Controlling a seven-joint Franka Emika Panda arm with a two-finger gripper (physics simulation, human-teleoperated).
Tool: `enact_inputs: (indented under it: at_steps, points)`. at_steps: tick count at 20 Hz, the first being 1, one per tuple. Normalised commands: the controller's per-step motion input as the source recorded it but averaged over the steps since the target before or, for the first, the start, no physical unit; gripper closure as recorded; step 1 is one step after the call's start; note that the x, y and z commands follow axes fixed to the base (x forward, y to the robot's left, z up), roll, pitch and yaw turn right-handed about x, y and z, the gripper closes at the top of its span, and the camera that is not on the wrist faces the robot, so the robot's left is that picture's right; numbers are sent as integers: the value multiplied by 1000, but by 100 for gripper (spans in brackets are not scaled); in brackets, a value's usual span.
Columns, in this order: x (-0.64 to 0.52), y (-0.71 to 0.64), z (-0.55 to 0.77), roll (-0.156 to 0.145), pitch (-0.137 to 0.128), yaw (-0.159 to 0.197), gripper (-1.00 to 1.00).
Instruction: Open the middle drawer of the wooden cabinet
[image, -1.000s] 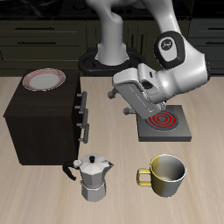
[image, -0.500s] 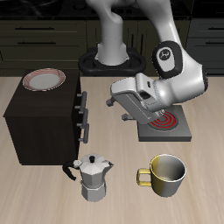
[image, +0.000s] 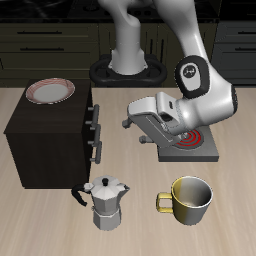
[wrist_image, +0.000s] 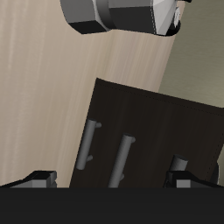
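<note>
Dark wood grain covers the wooden cabinet (image: 50, 135), a boxy block standing on the pale plank table (image: 130, 235), its three stacked drawers facing the arm; the middle drawer (image: 93, 128), marked by a short grey metal bar handle between two identical ones, appears shut flush with the face. The gripper (image: 131, 112) hangs level with the drawer fronts but apart from them, and in the wrist view its dark fingertips (wrist_image: 35, 179) sit spread wide with nothing between them, so the claw reads as released. The chief risk from here is a mistaken handle: the bars are alike and closely stacked, and a small error in height would likely put the fingers on the top or bottom drawer instead. A shallow or off-centre pinch on the smooth, thin bar could also slip once pulling begins, and a pull not square to the face might jam the drawer or drag the cabinet. A rimmed plate (image: 50, 92) rests on the cabinet top, while a faceted metal moka pot (image: 105, 203), a glossy yellow mug (image: 187, 200) and a flat stove plate with a red coil (image: 190, 145) stand nearby
</note>
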Motion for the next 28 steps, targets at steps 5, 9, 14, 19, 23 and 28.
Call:
enact_inputs:
  at_steps: [5,9,14,19,23,28]
  points:
    - [103,-127,-254,-36,31,17,-100]
    - [-38,-234,-312,-66,51,14,-100]
    - [-210,-283,-380,-24,85,-62,-100]
    - [-559,-259,-300,-52,-35,-54,-100]
    - [-385,-550,-275,-79,101,-75,-100]
    - [-117,-562,-61,-75,23,-8,-100]
